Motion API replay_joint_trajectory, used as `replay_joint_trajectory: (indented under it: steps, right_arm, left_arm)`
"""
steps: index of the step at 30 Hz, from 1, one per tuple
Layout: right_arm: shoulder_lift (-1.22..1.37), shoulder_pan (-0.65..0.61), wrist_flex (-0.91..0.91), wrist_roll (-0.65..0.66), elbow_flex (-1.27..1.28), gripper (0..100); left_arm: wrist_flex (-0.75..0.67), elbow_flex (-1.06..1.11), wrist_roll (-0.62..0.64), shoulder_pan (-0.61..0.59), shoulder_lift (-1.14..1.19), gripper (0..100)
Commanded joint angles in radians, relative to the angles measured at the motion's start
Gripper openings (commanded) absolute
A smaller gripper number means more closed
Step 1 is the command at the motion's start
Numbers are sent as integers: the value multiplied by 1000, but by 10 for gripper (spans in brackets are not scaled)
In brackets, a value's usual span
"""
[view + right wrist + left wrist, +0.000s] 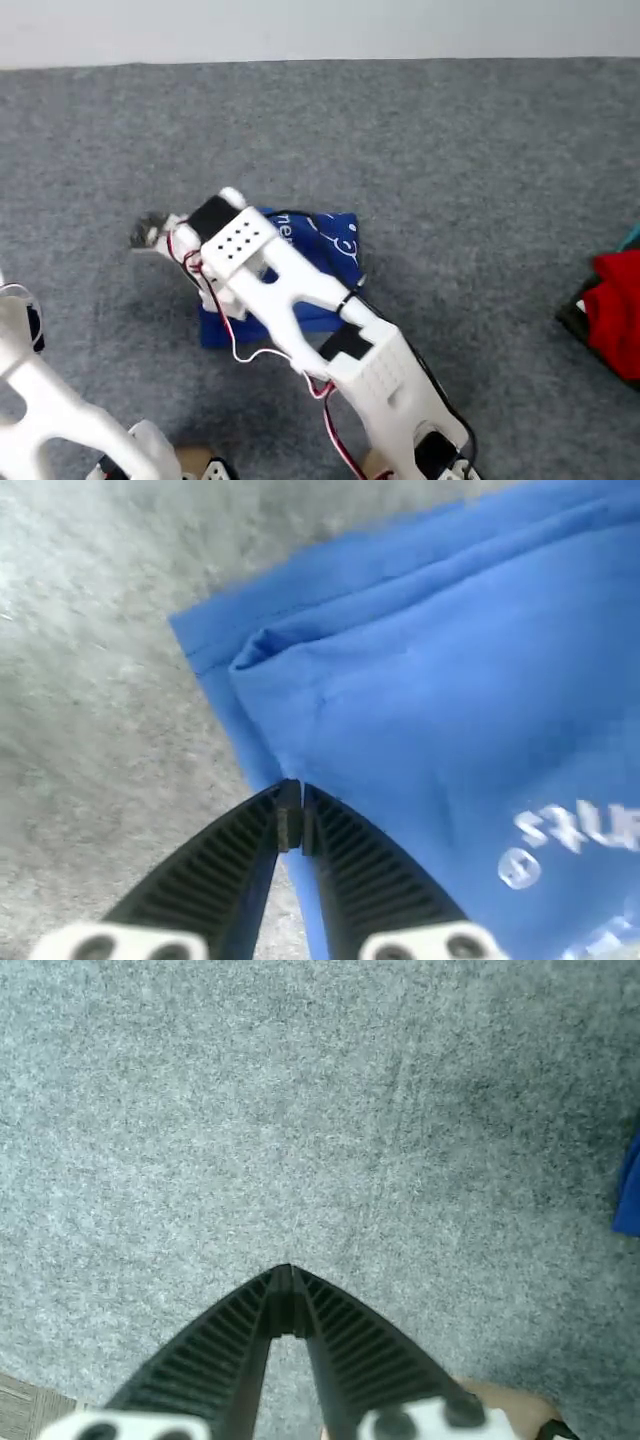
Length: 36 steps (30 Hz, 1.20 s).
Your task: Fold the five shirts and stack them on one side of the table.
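A folded blue shirt (pixel 325 250) with white print lies on the grey carpeted table (pixel 450 150) left of centre. My right arm (pixel 300 290) stretches over it from the front. My right gripper (pixel 291 818) is shut, its tips right at the blue shirt's (pixel 450 710) folded edge near a corner; I cannot tell whether any cloth is pinched. My left arm (pixel 40 400) stays at the front left corner. My left gripper (pixel 290 1295) is shut over bare carpet, with a sliver of the blue shirt (pixel 630 1190) off to one side.
A heap of unfolded shirts, red (pixel 615 300) on top with dark and teal cloth beneath, sits at the table's right edge. Bare carpet spreads across the far half and between the blue shirt and the heap.
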Motion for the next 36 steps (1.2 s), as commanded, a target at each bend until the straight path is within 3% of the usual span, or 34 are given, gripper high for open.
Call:
replay_joint_trajectory:
  steps: [1,9,16,24,36]
  right_arm:
    - [30,-44,30,8,-12,10]
    - [4,-133,38,8,-14,10]
    - [-148,-13,15,18,-14,10]
    - [-77,70,-139,61,-14,10]
    - [93,-110,-84,58,-14,10]
  left_arm:
    - [3,-8,-5,3,-28,4]
    - [3,-12,-6,3,-28,4]
    - [3,-12,-6,3,-28,4]
    - [3,-8,-6,3,-28,4]
    - [6,-8,-5,3,-28,4]
